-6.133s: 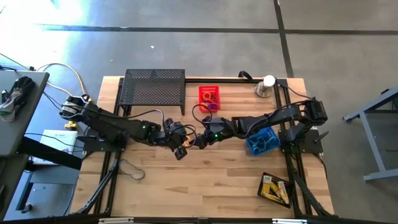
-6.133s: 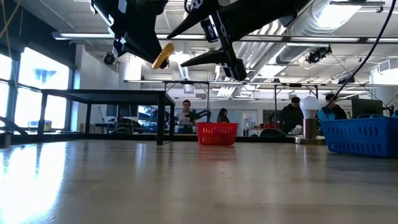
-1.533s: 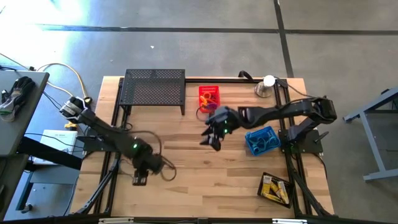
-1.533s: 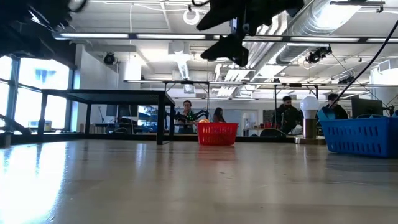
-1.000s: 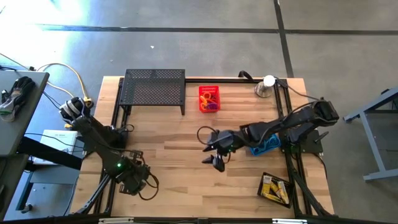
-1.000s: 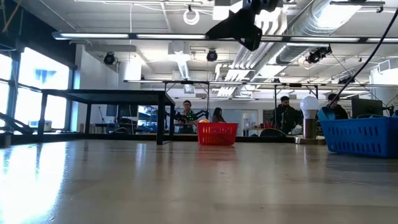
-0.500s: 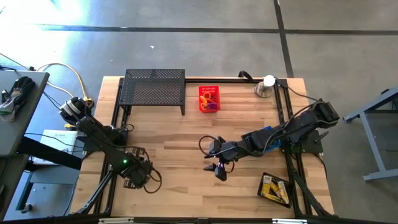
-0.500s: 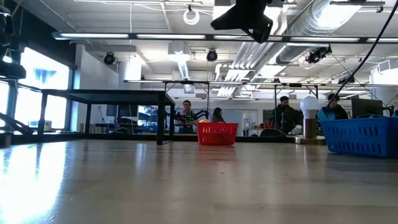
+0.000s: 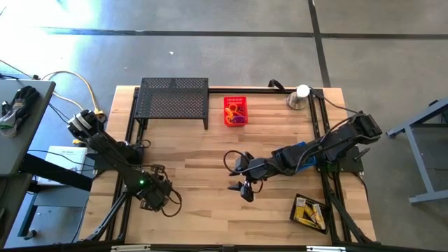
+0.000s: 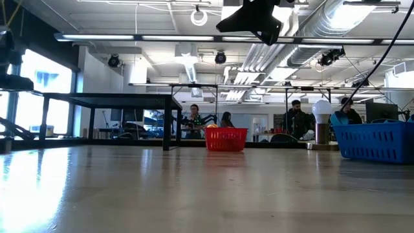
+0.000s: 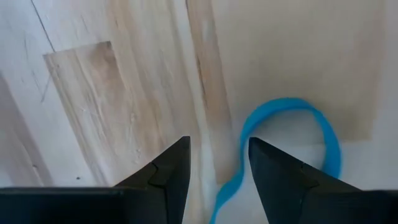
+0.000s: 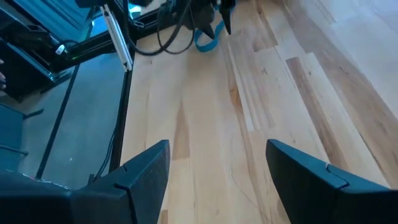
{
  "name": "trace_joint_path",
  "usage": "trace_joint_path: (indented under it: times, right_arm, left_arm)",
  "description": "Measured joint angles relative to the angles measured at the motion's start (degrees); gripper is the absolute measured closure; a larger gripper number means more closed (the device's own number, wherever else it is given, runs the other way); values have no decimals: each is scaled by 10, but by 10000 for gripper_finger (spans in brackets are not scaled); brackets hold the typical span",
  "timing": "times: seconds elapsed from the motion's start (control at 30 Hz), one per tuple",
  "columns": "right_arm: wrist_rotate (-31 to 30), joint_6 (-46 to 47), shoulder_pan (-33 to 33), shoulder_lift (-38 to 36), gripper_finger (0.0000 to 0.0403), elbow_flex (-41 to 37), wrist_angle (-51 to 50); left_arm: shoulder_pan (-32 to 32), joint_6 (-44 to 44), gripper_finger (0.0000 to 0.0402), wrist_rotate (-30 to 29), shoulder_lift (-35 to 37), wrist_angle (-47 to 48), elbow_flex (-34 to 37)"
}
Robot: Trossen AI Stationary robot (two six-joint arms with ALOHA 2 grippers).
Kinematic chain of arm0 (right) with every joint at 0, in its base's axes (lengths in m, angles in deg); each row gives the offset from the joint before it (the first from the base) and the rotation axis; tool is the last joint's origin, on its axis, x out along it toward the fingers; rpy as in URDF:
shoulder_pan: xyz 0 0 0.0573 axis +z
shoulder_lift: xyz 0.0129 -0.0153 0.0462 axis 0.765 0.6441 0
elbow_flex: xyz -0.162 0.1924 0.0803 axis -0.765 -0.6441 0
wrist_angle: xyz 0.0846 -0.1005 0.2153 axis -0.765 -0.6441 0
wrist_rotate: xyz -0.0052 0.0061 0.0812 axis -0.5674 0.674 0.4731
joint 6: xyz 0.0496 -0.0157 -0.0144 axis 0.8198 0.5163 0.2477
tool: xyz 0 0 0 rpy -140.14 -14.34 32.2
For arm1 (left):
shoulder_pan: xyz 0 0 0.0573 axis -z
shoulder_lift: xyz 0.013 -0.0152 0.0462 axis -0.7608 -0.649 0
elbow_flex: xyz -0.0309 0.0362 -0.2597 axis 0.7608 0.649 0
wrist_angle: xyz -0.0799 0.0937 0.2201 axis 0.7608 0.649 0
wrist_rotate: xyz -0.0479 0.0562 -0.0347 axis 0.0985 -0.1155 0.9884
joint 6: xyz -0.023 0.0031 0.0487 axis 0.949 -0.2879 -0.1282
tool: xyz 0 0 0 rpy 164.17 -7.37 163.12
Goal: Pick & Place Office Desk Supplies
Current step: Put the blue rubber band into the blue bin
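A: What's in the containers?

B: The red basket (image 9: 235,110) by the bench's (image 9: 203,217) far edge holds small coloured loops (image 9: 236,110). The black tray (image 9: 310,211) at the near right corner holds yellow-and-white boxes (image 9: 306,208). The blue bin (image 10: 375,142) is mostly behind the right arm (contents can't be told).

A: And the hands?

B: The left hand (image 9: 155,194) sits low near the near left corner, fingers partly apart over a blue band (image 11: 292,143) lying on the wood. The right hand (image 9: 244,189) hovers mid-bench, spread wide, holding nothing.
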Motion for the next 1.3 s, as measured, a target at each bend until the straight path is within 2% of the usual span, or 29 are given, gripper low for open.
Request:
trace_joint_path:
  times: [0.17,0.4,0.53,0.73,0.9,1.1,1.3]
  right_arm:
    - [1,0,-8,0,149,0,3]
    - [2,-2,-11,0,149,0,3]
    - [6,-2,-11,0,149,0,1]
    - [10,-2,-11,0,149,0,-9]
    - [10,-2,-12,0,149,0,-11]
    - [18,-2,-23,0,149,0,-10]
    - [15,-2,-28,0,149,0,-1]
  left_arm:
    - [-5,-22,248,23,-37,-2,0]
    - [-5,-9,254,27,-66,-5,-1]
    - [-5,-7,292,26,-67,-11,-1]
    - [-4,34,387,14,-66,-6,-10]
    - [-4,50,399,12,-59,7,-22]
    - [-23,84,400,-50,-31,60,-74]
    - [-74,84,400,-126,6,110,-156]
